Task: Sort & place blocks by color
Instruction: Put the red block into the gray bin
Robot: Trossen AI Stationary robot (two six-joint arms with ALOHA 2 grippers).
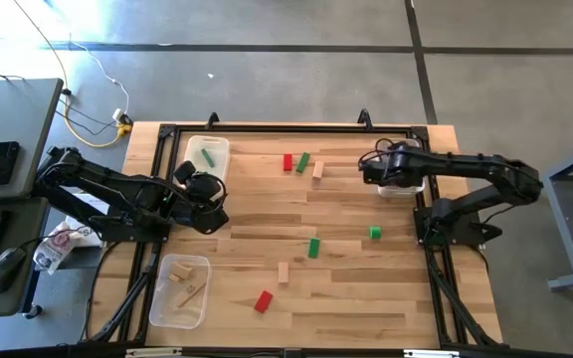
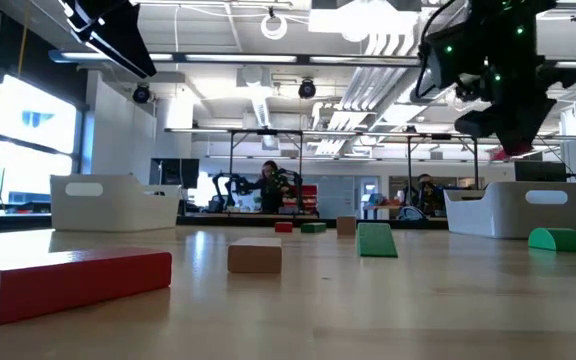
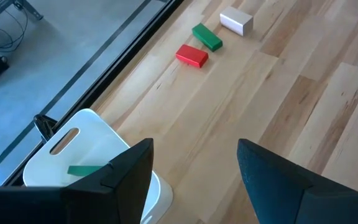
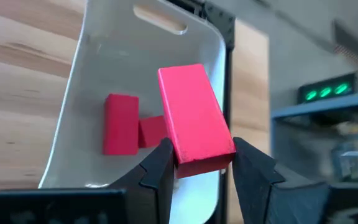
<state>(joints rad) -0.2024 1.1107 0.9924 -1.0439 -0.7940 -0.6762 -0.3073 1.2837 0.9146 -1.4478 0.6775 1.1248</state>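
Note:
My right gripper [image 4: 201, 167] is shut on a red bar block [image 4: 194, 115] and hangs over the clear bin [image 4: 104, 74] at the table's right, where two red blocks [image 4: 121, 123] lie. My left gripper [image 3: 194, 180] stands open and empty above the table, beside the far-left bin [image 3: 92, 146], which holds a green block [image 3: 87, 169]. On the table lie loose blocks: red [image 1: 287, 162], green [image 1: 302, 162] and plain wood [image 1: 318, 171] at the far middle, two green ones [image 1: 375, 233] [image 1: 313, 247], a wooden one [image 1: 284, 272] and a red one [image 1: 263, 301] nearer. My right gripper pinches the red block between its two fingers, by the two long sides near one end [image 4: 197, 158]. The fingers slant down from above. The rest of the block sticks out past the fingertips, lifted clear above the bin.
A third clear bin [image 1: 179, 290] with wooden pieces stands at the near left. Black frame rails [image 1: 267, 127] run along the table's far and side edges. Bare wood lies between the scattered blocks in the middle. People show in the room beyond the table in the low view.

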